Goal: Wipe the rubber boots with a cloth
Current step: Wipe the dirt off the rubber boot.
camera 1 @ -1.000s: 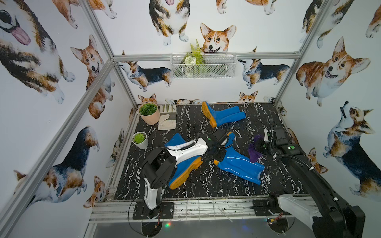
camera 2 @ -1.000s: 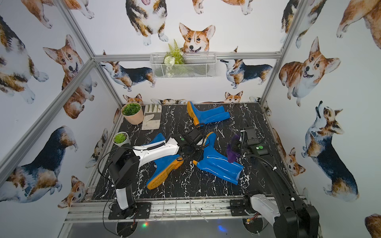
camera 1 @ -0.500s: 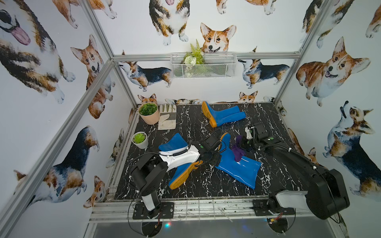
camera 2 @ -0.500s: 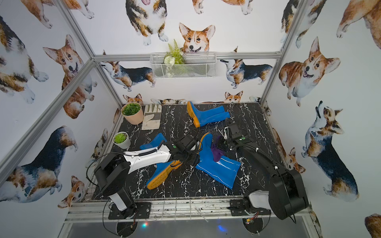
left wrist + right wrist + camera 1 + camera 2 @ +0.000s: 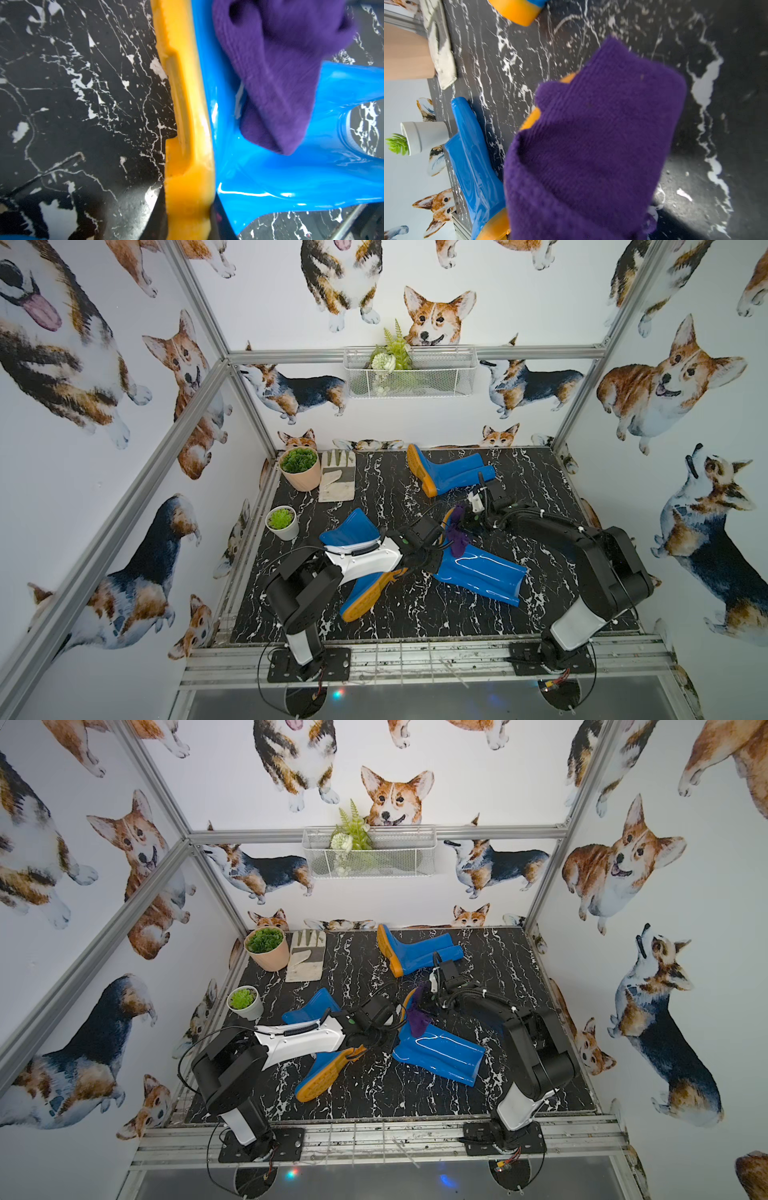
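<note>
- The right gripper [image 5: 467,517] is pressed together on the cloth [image 5: 457,533], which hangs below it onto the foot of the boot [image 5: 482,572].
- The left gripper [image 5: 424,562] pinches that boot's orange sole [image 5: 187,104] at the heel.
- The boot lies sideways on the desk [image 5: 415,614] between both grippers.

both top views look steeply down on the whole table [image 5: 415,614]; wrist views sit close over cloth [image 5: 280,72] and boot [image 5: 270,176].
</note>
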